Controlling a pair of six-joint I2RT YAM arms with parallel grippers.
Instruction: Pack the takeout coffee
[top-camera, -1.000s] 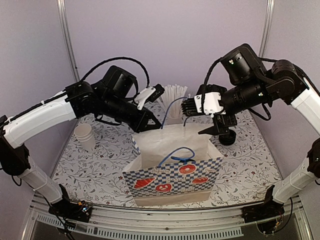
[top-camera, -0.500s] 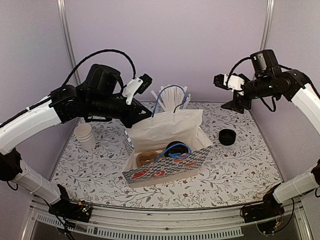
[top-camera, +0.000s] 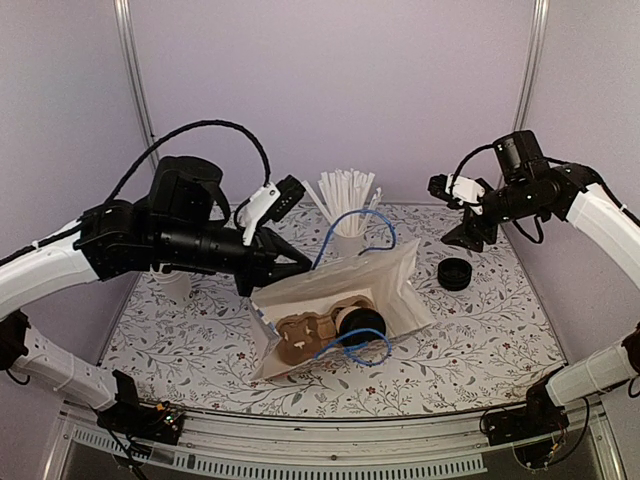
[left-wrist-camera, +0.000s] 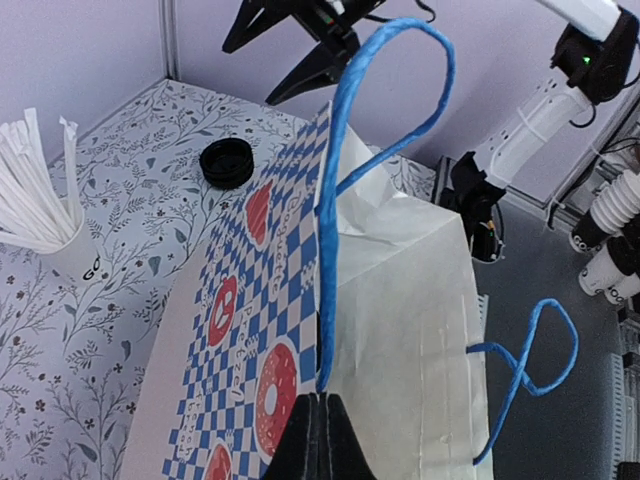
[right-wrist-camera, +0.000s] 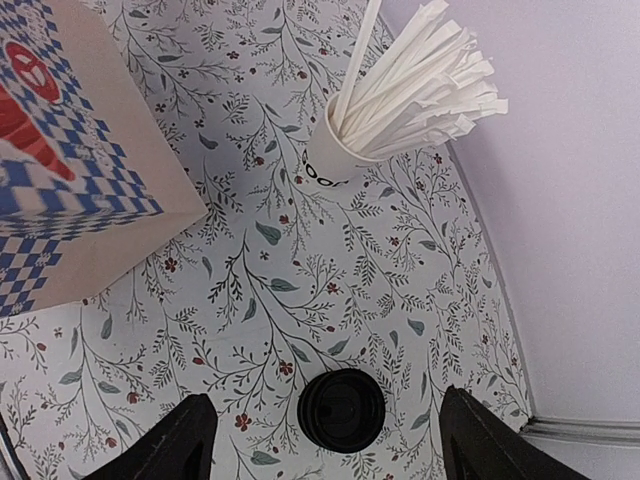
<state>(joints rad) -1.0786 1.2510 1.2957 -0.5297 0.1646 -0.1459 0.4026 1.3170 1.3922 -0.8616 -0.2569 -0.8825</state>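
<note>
While the paper bag (top-camera: 385, 285) hangs tipped from the left gripper above the floral-printed counter (top-camera: 480, 330), its mouth gapes toward the lower edge of the overhead view. The takeout coffee (top-camera: 363, 323) sits inside that mouth at centre frame. It is a small white paper cup, with its round black plastic lid turned toward the camera. Just left of it, also inside the bag, is a moulded brown pulp tray (top-camera: 303, 337).

The bag is plain white inside. Outside it carries a blue-and-white check with red doughnut prints, and it has looped blue cord handles (left-wrist-camera: 385, 110).

The left gripper (left-wrist-camera: 318, 430) has its black jaws pressed flat together on the bag's rim, at the foot of one cord handle.

The right gripper (top-camera: 447, 208) hangs at upper right of the overhead view, clear of the bag. Its jaws are spread wide and hold nothing. A loose lid (right-wrist-camera: 342, 410), black, round and ribbed, lies on the counter below it. A straw cup (right-wrist-camera: 340, 155), white paper and full of paper-wrapped straws, stands at upper centre of the right wrist view.
</note>
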